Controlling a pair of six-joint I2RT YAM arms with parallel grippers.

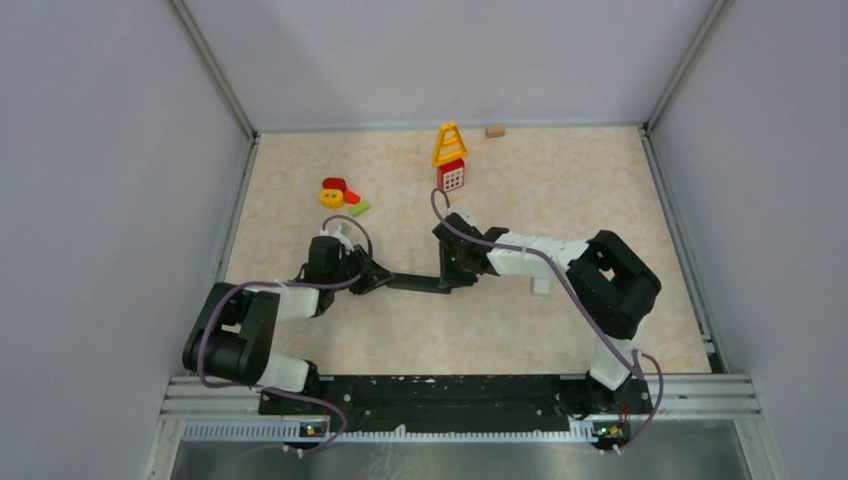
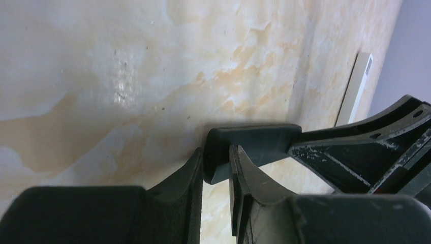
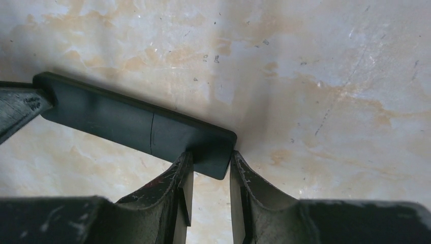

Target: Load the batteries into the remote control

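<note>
A long black remote control (image 1: 415,283) is held level between my two grippers, a little above the table. My left gripper (image 1: 372,277) is shut on its left end; in the left wrist view both fingers pinch the rounded end of the remote (image 2: 254,142) around the left gripper (image 2: 217,165). My right gripper (image 1: 457,272) is shut on its right end; the right wrist view shows the remote (image 3: 132,122) with its corner clamped in the right gripper (image 3: 208,162). No batteries are in view in any frame.
A red block with a yellow ladder-like piece (image 1: 450,160) stands at the back, a small wooden block (image 1: 494,130) by the far wall, a yellow, red and green toy (image 1: 340,194) at back left. A white flat piece (image 1: 540,287) lies under the right arm, also in the left wrist view (image 2: 358,86).
</note>
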